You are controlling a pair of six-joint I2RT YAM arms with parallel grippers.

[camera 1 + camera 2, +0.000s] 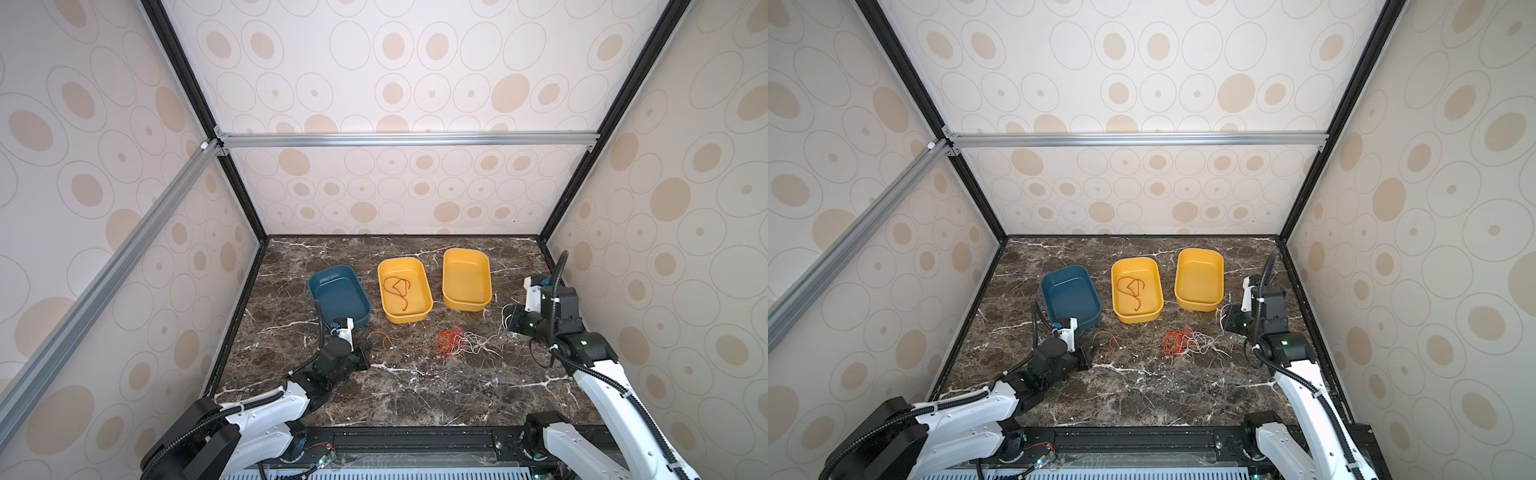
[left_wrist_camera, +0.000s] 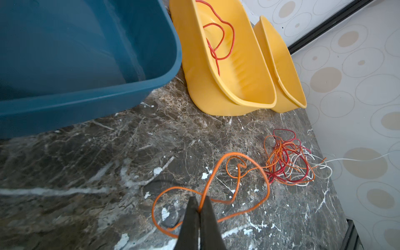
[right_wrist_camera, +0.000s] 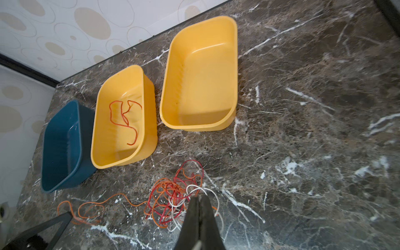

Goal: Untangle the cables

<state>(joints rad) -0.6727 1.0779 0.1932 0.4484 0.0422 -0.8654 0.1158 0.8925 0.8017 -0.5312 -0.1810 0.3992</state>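
A tangle of red, orange and white cables (image 1: 451, 343) (image 1: 1179, 343) lies on the dark marble table in front of the yellow trays. One orange cable (image 2: 238, 173) runs out of it in loose loops to the left, and my left gripper (image 2: 200, 200) (image 1: 365, 352) is shut on it just above the table. My right gripper (image 3: 199, 198) (image 1: 509, 319) is shut too, with a white cable (image 2: 357, 160) stretched from the tangle up to its raised fingers. A single red cable (image 1: 397, 289) (image 3: 125, 116) lies curled in the middle yellow tray (image 1: 380, 274).
A blue tray (image 1: 316, 286) stands at the left just behind my left wrist, and a second yellow tray (image 1: 465, 251) holding nothing stands at the right. The booth's patterned walls close in the table on three sides.
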